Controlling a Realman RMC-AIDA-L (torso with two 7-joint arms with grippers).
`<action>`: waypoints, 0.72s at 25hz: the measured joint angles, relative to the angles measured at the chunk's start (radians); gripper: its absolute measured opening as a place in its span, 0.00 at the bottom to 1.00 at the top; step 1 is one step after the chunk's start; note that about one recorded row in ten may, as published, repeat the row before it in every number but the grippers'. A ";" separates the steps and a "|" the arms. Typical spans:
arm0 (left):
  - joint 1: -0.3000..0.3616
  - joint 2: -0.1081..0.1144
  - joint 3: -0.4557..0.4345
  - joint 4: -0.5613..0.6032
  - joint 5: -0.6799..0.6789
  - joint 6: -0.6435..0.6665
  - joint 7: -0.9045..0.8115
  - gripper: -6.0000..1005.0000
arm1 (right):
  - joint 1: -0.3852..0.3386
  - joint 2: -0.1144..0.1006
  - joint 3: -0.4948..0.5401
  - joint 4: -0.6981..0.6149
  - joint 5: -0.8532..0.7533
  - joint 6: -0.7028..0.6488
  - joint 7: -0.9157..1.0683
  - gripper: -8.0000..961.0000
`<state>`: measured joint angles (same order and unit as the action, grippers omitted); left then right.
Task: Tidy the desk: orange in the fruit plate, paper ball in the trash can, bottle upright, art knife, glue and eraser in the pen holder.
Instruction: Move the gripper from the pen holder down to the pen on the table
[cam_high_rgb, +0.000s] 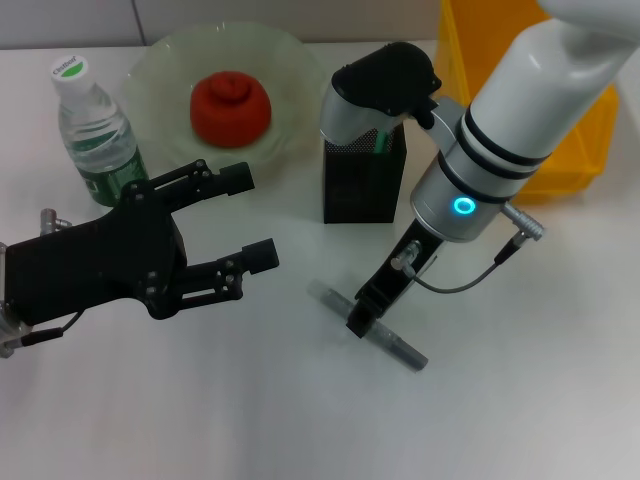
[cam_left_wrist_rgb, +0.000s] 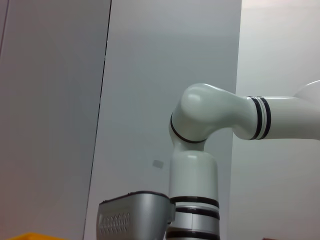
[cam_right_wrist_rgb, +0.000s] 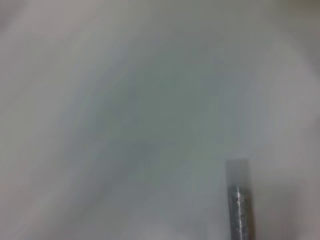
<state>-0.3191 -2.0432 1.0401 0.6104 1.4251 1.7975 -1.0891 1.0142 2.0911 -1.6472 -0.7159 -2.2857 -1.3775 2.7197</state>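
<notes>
Right end effector (cam_high_rgb: 362, 318) reaches down to the grey art knife (cam_high_rgb: 368, 325) lying flat on the white bench (cam_high_rgb: 520, 400), whether clamped I cannot tell. Left end effector (cam_high_rgb: 250, 218) hovers open beside the upright bottle (cam_high_rgb: 95, 130). Behind, the orange (cam_high_rgb: 231, 106) sits in the fruit plate (cam_high_rgb: 290, 60), left of the pen holder (cam_high_rgb: 362, 185).

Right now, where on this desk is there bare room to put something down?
Bare desk lies near the front, below the left tool and beside the grey art knife. It's crowded at the back: bottle, fruit plate, pen holder, trash can.
</notes>
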 joint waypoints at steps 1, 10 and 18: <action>0.000 0.000 0.000 0.000 0.000 0.000 0.000 0.80 | 0.001 0.001 -0.003 0.010 0.000 0.007 0.000 0.38; 0.000 -0.001 0.003 0.000 0.000 -0.004 0.000 0.80 | 0.001 0.001 -0.052 0.021 0.006 0.037 0.000 0.38; 0.001 -0.002 0.001 0.000 0.000 -0.005 0.000 0.80 | 0.002 0.001 -0.069 0.021 0.008 0.050 -0.001 0.29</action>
<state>-0.3186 -2.0453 1.0406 0.6105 1.4251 1.7924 -1.0891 1.0159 2.0923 -1.7162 -0.6950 -2.2778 -1.3272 2.7182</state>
